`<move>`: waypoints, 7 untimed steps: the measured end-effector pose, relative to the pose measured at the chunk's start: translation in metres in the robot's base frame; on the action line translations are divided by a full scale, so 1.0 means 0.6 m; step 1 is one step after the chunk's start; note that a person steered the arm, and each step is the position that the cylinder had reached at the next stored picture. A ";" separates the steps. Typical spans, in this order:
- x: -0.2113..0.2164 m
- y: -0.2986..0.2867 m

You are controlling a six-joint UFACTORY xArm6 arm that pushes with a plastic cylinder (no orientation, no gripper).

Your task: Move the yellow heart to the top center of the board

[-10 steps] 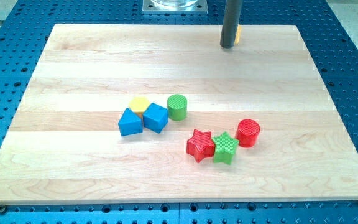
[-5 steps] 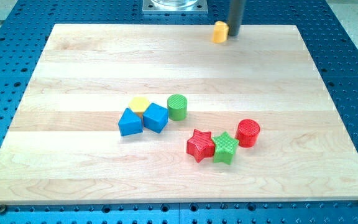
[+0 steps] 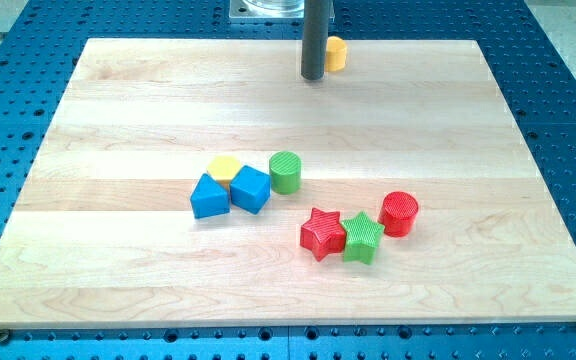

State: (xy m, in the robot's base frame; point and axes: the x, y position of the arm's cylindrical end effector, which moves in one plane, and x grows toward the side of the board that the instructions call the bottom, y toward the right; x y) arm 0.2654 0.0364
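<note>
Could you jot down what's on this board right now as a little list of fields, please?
board: wooden board
my tip, near the top edge, just left of the yellow heart
yellow heart, top edge, partly hidden behind the rod
middle cluster: yellow block, blue block, blue cube, green cylinder
lower right cluster: red star, green star, red cylinder

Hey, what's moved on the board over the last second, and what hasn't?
My tip swept from the view's right of the yellow heart to its left, near the top center. The heart slid a little toward the view's left along the top edge. The yellow block, two blue blocks, green cylinder, red star, green star and red cylinder stayed put.
</note>
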 end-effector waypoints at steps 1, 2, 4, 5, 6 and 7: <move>0.003 0.004; 0.053 0.013; 0.056 0.070; 0.032 0.078; 0.004 0.088; -0.039 0.124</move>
